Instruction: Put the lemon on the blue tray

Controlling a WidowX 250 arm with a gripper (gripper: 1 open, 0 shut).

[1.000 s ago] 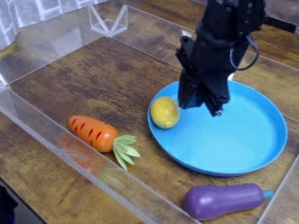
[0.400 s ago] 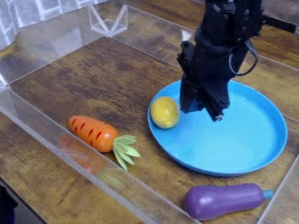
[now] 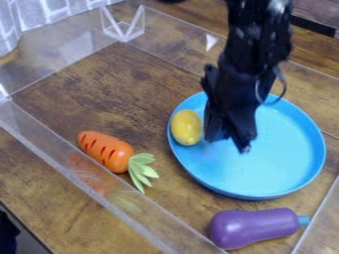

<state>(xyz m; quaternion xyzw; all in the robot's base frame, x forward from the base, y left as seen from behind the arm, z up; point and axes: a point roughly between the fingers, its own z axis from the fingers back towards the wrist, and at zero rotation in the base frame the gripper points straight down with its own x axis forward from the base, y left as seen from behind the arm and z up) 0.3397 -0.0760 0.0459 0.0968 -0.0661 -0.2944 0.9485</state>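
Observation:
The lemon [image 3: 187, 127], a small yellow oval, lies at the left edge of the blue tray [image 3: 284, 149], against its raised rim. My black gripper [image 3: 232, 142] points almost straight down just to the right of the lemon, with its tips low over the tray's floor. The fingers are shut, with nothing between them. I cannot tell whether the gripper touches the lemon.
An orange carrot [image 3: 106, 151] with green leaves lies on the wooden table to the left of the tray. A purple eggplant [image 3: 252, 227] lies near the front edge. Clear plastic walls [image 3: 126, 20] border the table at the back left and front left.
The gripper has come down toward the tray floor beside the lemon, staying shut. The lemon, carrot and eggplant have not moved.

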